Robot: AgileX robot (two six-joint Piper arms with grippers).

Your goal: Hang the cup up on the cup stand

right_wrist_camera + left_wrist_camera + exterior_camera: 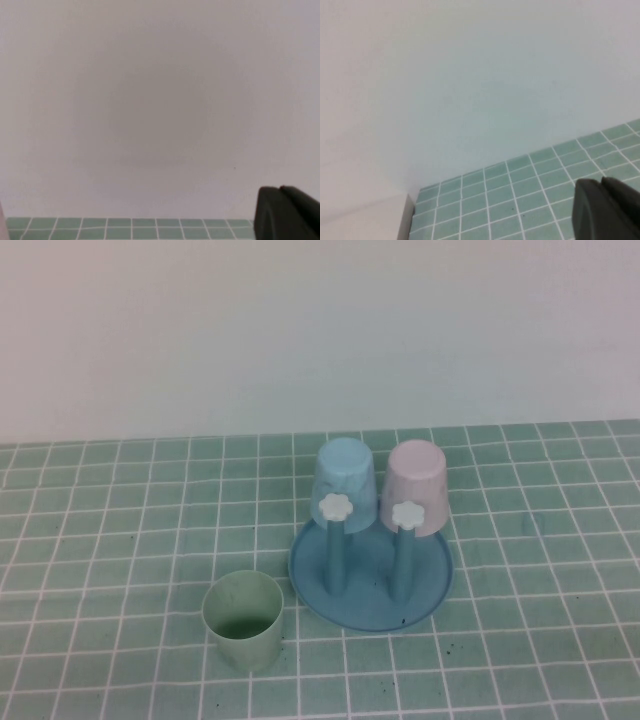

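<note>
Cup point(243, 620) stands mouth-up on table point(120, 540), near cup stand point(371, 580), whose front pegs are free for it. My left gripper point(606, 210) and right gripper point(287, 212) are parked off-scene, fingers pressed together, holding nothing

No readable text, labels, brands or numbers anywhere. Cup point(243, 620): plain, unmarked. Cup stand point(371, 570): plain blue, white flower knobs, no lettering. Light blue cup point(345, 483) and pink cup point(417, 487): unmarked. Tiled table point(120, 540): grid lines only.
</note>
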